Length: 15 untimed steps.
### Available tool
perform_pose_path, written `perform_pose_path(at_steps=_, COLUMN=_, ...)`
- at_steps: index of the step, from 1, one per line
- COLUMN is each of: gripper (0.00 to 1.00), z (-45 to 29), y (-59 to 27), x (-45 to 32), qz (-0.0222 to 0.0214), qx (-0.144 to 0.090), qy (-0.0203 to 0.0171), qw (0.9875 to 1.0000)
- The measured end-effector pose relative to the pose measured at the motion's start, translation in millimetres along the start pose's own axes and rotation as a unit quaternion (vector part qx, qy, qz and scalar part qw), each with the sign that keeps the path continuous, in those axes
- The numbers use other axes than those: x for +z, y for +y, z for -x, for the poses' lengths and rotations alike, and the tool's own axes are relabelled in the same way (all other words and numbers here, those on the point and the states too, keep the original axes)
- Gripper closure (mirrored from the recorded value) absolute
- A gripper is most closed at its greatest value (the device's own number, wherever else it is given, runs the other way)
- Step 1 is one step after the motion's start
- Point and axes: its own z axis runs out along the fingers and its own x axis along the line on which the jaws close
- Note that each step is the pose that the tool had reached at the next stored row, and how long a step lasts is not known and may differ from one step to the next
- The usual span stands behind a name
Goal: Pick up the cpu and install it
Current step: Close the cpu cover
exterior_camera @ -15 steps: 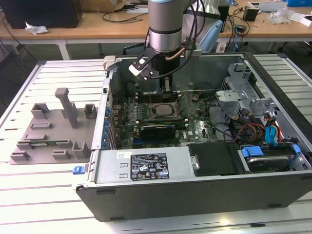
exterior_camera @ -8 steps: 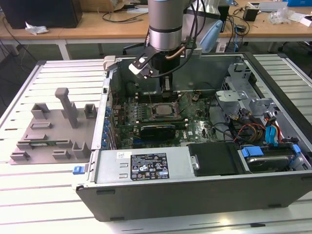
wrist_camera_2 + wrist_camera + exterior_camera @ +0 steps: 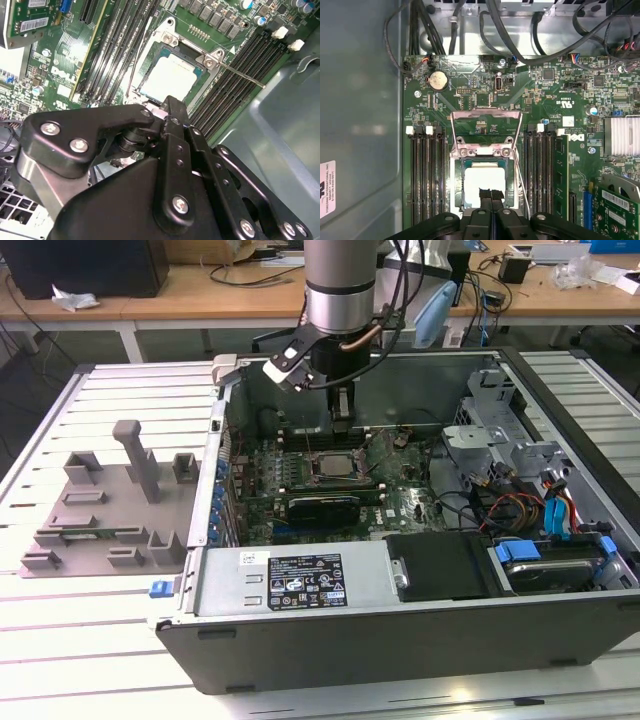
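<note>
Claw [image 3: 490,196] closed, tips pressed together with nothing between them, poised just over the cpu [image 3: 482,182]. Cannot tell whether touching the metal top or hanging a shade above it.

Cpu directly beneath the claw tips, lying flat inside the black-framed socket [image 3: 458,192] on the green motherboard [image 3: 560,95], level with the frame and seemingly seated. Hinged load plate [image 3: 485,115] standing open just beyond the claw tips. Thin wire lever [image 3: 245,76] swung out to one side of the claw.

Judged light, thin and rigid: a small square with a bright, smooth silver-grey lid, glaring under the light. Likely slippery on the polished top, so best taken by two opposite edges, never by the underside, probably delicate there. Little edge to grip while in the socket, with the frame close around. Probably intolerant of tilt or sideways push; best kept flat and moved straight up or down.

On both sides of the claw, rows of long black plastic memory slots [image 3: 427,175], narrow and ribbed. Farther out, the grey sheet-metal computer case [image 3: 400,640] on a white slatted tabletop [image 3: 80,660]. Well off from the claw, a matte grey plastic fixture tray [image 3: 100,510] with blocky uprights.
</note>
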Motion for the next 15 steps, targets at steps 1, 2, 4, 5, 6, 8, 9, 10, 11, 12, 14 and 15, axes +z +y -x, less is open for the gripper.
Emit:
perform_pose_path(at_steps=1, gripper=0.89, z=0.0, y=0.0, x=-0.2, qz=-0.0001, qx=0.000, qy=-0.0001, qw=1.0000)
perform_pose_path(at_steps=2, gripper=0.89, z=0.0, y=0.0, x=-0.1, qz=-0.0001, qx=0.000, qy=-0.0001, qw=1.0000)
perform_pose_path(at_steps=4, gripper=0.89, z=0.0, y=0.0, x=-0.2, qz=-0.0001, qx=0.000, qy=-0.0001, qw=1.0000)
perform_pose_path(at_steps=5, gripper=0.89, z=0.0, y=0.3, x=-0.2, qz=-0.0001, qx=0.000, qy=-0.0001, qw=1.0000)
perform_pose_path(at_steps=6, gripper=0.89, z=0.1, y=1.3, x=-0.3, qz=-0.0002, qx=0.000, qy=-0.0002, qw=1.0000)
perform_pose_path(at_steps=8, gripper=0.89, z=0.0, y=4.4, x=-0.1, qz=-0.0001, qx=0.000, qy=-0.0001, qw=1.0000)
perform_pose_path(at_steps=9, gripper=0.89, z=0.0, y=5.8, x=-0.1, qz=-0.0001, qx=0.000, qy=-0.0002, qw=1.0000)
perform_pose_path(at_steps=10, gripper=0.89, z=0.0, y=7.5, x=0.0, qz=-0.0001, qx=0.000, qy=-0.0001, qw=1.0000)
perform_pose_path(at_steps=11, gripper=0.89, z=0.0, y=9.3, x=0.1, qz=-0.0001, qx=0.000, qy=-0.0001, qw=1.0000)
perform_pose_path(at_steps=12, gripper=0.89, z=0.0, y=11.5, x=0.2, qz=-0.0001, qx=0.000, qy=-0.0001, qw=1.0000)
perform_pose_path(at_steps=14, gripper=0.89, z=-0.1, y=16.1, x=0.3, qz=-0.0001, qx=0.000, qy=-0.0001, qw=1.0000)
perform_pose_path(at_steps=15, gripper=0.89, z=-0.1, y=19.0, x=0.5, qz=-0.0001, qx=0.000, qy=-0.0001, qw=1.0000)
